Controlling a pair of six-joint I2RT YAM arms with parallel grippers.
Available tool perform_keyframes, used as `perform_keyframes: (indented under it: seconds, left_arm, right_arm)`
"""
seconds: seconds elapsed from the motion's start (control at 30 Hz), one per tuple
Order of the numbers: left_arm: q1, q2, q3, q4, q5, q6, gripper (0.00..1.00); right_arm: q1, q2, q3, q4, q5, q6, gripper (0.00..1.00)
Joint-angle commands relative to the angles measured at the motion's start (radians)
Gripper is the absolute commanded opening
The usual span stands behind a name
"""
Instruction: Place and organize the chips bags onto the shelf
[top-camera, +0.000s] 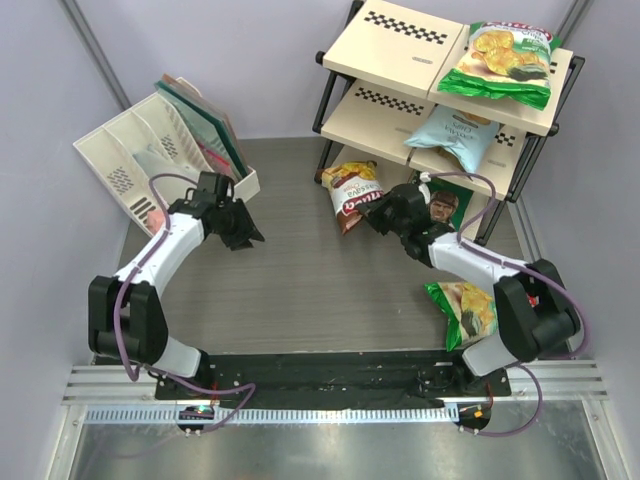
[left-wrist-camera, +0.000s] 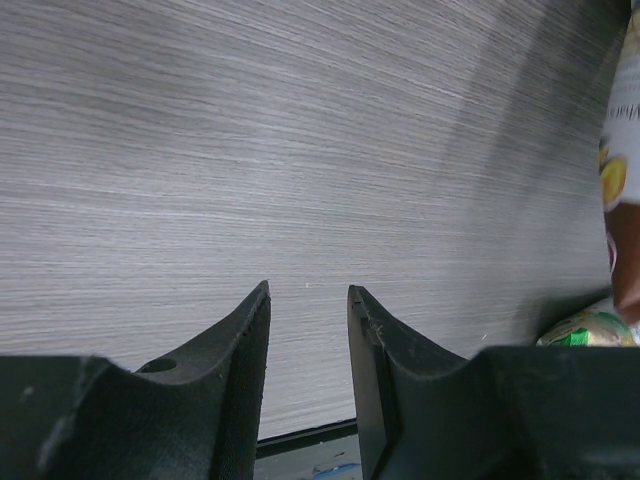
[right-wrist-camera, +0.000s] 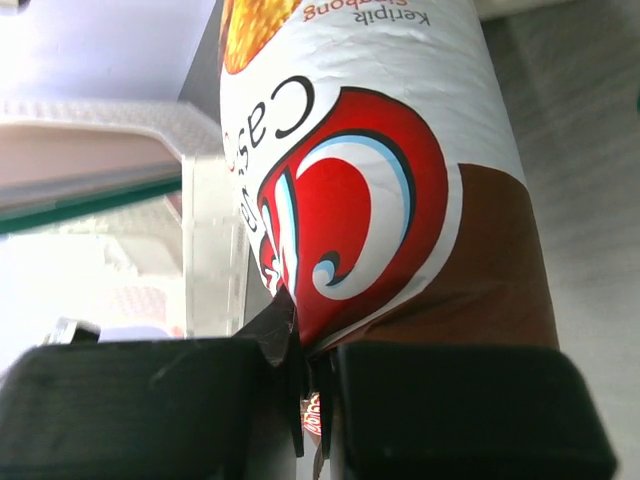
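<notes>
My right gripper (top-camera: 375, 218) is shut on the edge of the dark brown chips bag (top-camera: 352, 192), which is held up in the air just in front of the shelf's left end. In the right wrist view that bag (right-wrist-camera: 380, 180) fills the frame, its seam pinched between the jaws of the right gripper (right-wrist-camera: 312, 360). The shelf (top-camera: 390, 45) stands at the back right. A green-and-white bag (top-camera: 500, 62) lies on its top board and a light blue bag (top-camera: 455, 135) on its middle board. Another green bag (top-camera: 462, 312) rests on the table beside my right arm. My left gripper (top-camera: 250, 238) (left-wrist-camera: 308, 295) hovers open over bare table, holding nothing.
A white slotted organizer (top-camera: 150, 150) with flat folders in it stands at the back left, close behind my left arm. It also shows in the right wrist view as a pale organizer (right-wrist-camera: 100, 200) beyond the bag. Grey walls close in both sides.
</notes>
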Motion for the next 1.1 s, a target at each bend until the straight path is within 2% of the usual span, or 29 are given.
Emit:
perform_keyframes:
  seconds: [0.0, 0.3, 0.5, 0.67, 1.07]
  left_arm:
    - [0.026, -0.045, -0.022, 0.014, 0.027, 0.045, 0.37]
    - [0.074, -0.040, -0.056, 0.042, 0.085, 0.075, 0.37]
    - [0.080, -0.030, -0.071, 0.068, 0.117, 0.065, 0.37]
    - [0.086, -0.023, -0.072, 0.080, 0.124, 0.062, 0.38]
    - [0.097, -0.034, -0.092, 0.065, 0.127, 0.069, 0.38]
  right_arm:
    - [0.005, 0.076, 0.118, 0.144, 0.149, 0.037, 0.01]
    - [0.028, 0.199, 0.241, 0.115, 0.347, 0.098, 0.01]
    - [0.063, 0.228, 0.281, -0.033, 0.528, 0.292, 0.01]
    - [0.075, 0.284, 0.338, -0.104, 0.555, 0.351, 0.01]
    - [0.083, 0.494, 0.471, -0.205, 0.599, 0.612, 0.01]
